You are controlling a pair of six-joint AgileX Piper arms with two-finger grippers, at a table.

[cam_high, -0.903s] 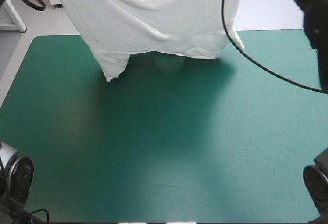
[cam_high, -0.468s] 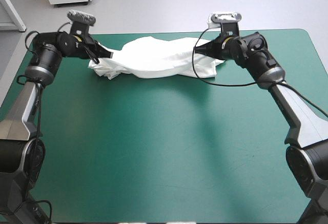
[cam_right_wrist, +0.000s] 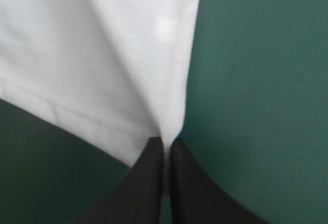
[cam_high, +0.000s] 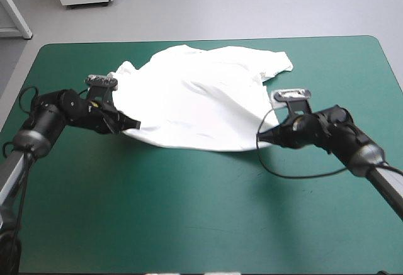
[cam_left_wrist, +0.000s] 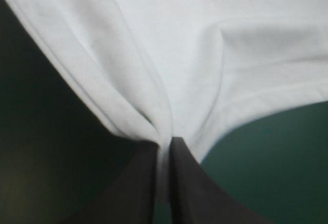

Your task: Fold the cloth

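Surface (cam_high: pixel 189 224) with teal-green cover carries the white T-shirt (cam_high: pixel 201 99), spread over its far half. Left claw (cam_high: pixel 135 124) grips the near hem's left corner, right claw (cam_high: pixel 261 138) the right corner; the cloth fans out ahead of both.

Black-and-grey arms (cam_high: pixel 47 117) carry the left tool (cam_high: pixel 136 124) and right tool (cam_high: pixel 259 138), black-finned.

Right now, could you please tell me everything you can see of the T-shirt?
The T-shirt is white, of thin soft fabric, spread mostly flat with shallow wrinkles on the far half of the teal-green cover. A stitched hem runs along its near edge. The left pincer and right pincer are each shut on a near corner, with that edge stretched between them. The cloth bunches into folds at the left grip.
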